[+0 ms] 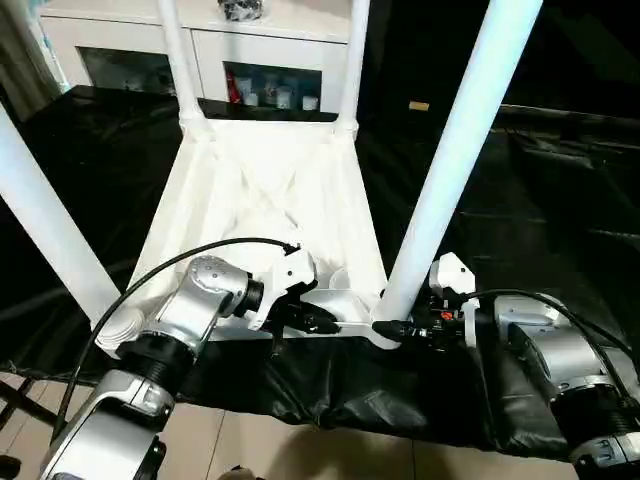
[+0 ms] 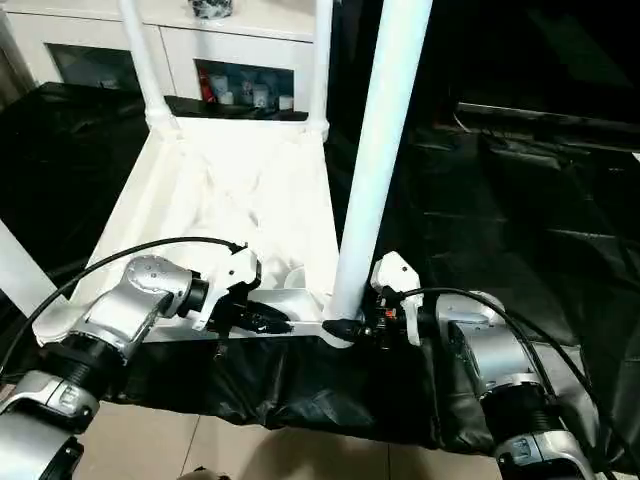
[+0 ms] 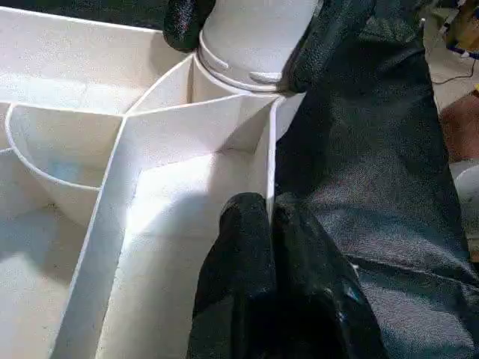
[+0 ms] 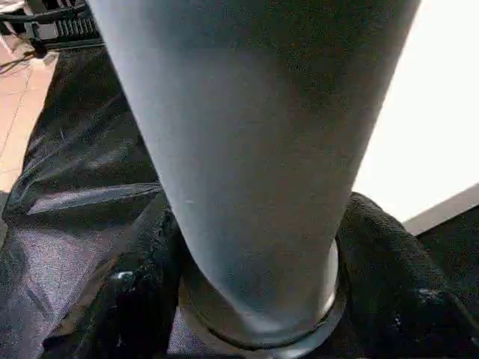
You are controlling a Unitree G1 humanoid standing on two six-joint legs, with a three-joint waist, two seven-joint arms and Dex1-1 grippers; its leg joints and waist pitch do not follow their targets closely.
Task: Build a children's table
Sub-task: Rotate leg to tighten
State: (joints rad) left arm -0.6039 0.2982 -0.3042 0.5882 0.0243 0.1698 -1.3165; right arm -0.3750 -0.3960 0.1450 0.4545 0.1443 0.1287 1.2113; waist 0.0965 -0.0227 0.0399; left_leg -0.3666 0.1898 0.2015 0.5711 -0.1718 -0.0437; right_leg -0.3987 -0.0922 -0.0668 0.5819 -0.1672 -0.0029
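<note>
Your small white plastic table top (image 1: 270, 200) lies upside down on the black sheet (image 1: 560, 200), ribs up, its long round white legs rising upward. The left gripper (image 3: 269, 217) is clenched on the near rim wall; the right gripper (image 1: 392, 328) grips the near-right leg (image 1: 450, 160) at its base. Likely light, stiff, slick — hold low, near the socket.

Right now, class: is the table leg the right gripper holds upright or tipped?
Roughly upright: the leg rises from its corner socket on the upturned tabletop, right gripper around its base.
</note>
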